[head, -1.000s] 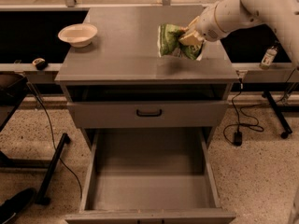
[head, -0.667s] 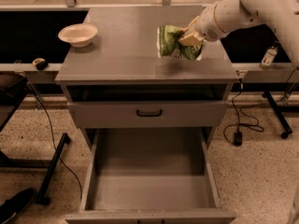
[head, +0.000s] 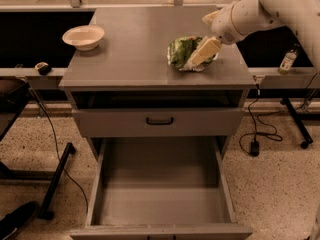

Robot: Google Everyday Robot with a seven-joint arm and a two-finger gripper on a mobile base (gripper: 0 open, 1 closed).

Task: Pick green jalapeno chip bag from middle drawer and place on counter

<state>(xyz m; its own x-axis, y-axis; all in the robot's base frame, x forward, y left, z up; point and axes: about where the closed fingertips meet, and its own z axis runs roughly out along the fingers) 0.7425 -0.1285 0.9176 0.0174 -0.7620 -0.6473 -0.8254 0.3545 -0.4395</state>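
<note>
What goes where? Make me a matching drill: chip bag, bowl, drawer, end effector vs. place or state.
Things:
1. chip bag
2. bowl
3. drawer
4. end effector

Places or states:
A. on the counter, left rear
B. against the bag, reaching in from its right
C. on the counter, right side
D. pulled open, below the counter

Pairs: 1-C, 2-A, 3-D, 4-B.
</note>
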